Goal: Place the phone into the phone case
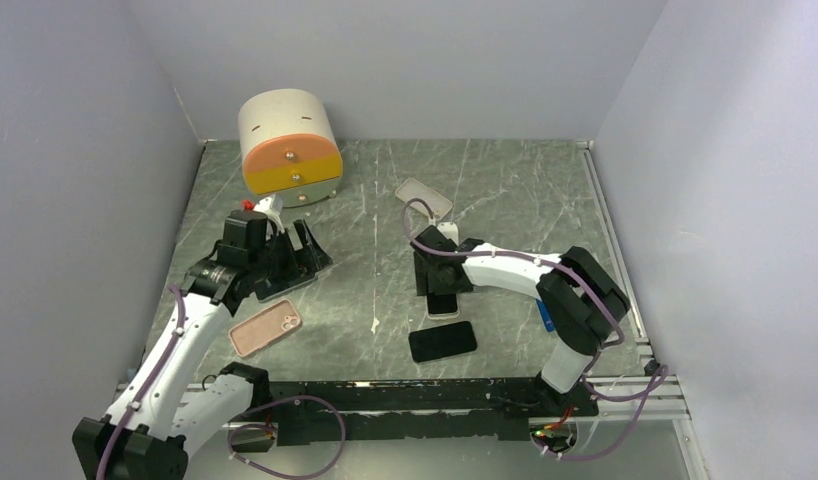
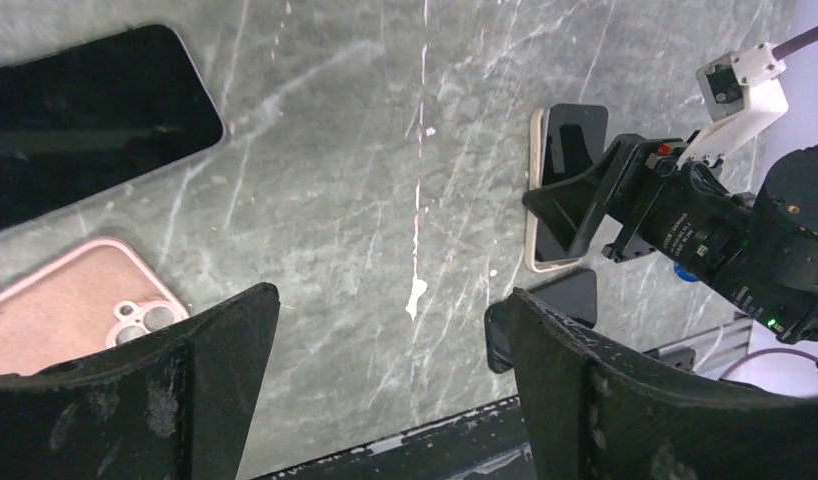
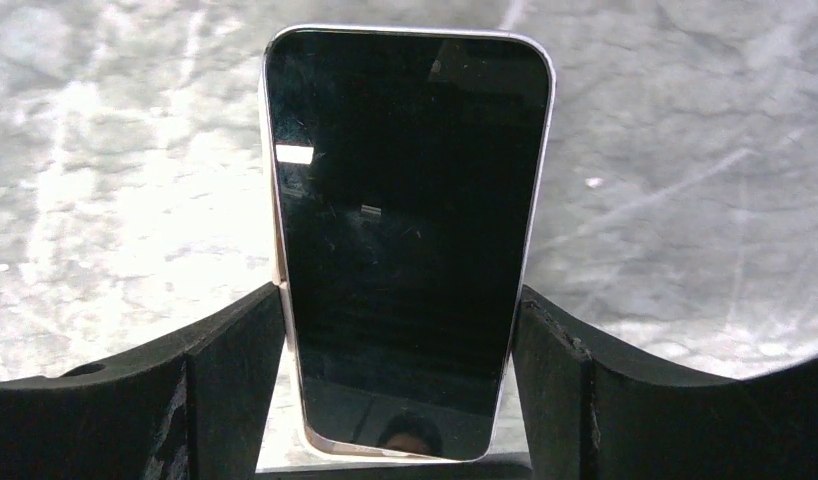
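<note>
On worktop, right of centre: phone [image 3: 405,200] is screen up under right end effector [image 1: 440,288]; looks held over a pale phone case, not flat on the stone, judging by left wrist view.
Right end effector: fingers [image 3: 225,390] sit against both long edges of the phone, near one end; reads as a pinch on the phone.
Left end effector [image 2: 385,400]: spread wide, empty, over bare worktop [image 1: 505,180], close to pink phone case [image 1: 265,328].
Phone look: black glass, screen off, pale silver rim, rounded corners, small glare patch; thin, slick.
Case options: clear phone case [image 1: 424,198] beyond right end effector, apart from it; pink one by left arm; pale one under the phone looks like the one meant.
Risk, slip: hold is on narrow smooth edges near one end, so phone may pivot or drop.
Risk, bad seating: corner could catch case lip; nothing pins the case, so it may skid when pressed.
Risk, collision: second black phone [image 1: 442,341] lies just beside; a low sweep could knock it.
</note>
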You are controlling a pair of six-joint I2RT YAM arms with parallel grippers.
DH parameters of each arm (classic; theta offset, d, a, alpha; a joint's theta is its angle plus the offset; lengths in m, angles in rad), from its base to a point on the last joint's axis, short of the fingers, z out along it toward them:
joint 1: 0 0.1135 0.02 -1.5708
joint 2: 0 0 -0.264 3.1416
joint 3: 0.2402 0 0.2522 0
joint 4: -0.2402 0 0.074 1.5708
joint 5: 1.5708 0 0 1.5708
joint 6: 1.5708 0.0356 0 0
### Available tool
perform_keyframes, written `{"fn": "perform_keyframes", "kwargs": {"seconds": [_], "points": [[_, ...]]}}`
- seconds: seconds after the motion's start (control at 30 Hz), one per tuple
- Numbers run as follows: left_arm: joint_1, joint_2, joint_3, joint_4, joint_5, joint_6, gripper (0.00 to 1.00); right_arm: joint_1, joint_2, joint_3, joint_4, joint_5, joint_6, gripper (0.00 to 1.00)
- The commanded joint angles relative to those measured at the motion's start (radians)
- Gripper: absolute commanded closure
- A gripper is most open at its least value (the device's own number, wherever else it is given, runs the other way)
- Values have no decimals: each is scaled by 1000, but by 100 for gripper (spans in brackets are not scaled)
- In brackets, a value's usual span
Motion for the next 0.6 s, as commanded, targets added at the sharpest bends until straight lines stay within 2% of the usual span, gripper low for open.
{"fn": "perform_keyframes", "kwargs": {"seconds": [0.0, 0.2, 0.37, 0.57], "points": [[3, 34, -28, 78, 83, -86, 12, 59, 44, 42, 93, -6, -14, 38], [3, 106, -80, 147, 138, -142, 14, 87, -16, -11, 256, -12, -41, 45], [4, 186, -103, 243, 279, -185, 18, 96, -114, -98, 379, -35, -90, 47], [4, 251, -145, 442, 371, -240, 15, 105, -216, -188, 494, -53, -128, 48]]}}
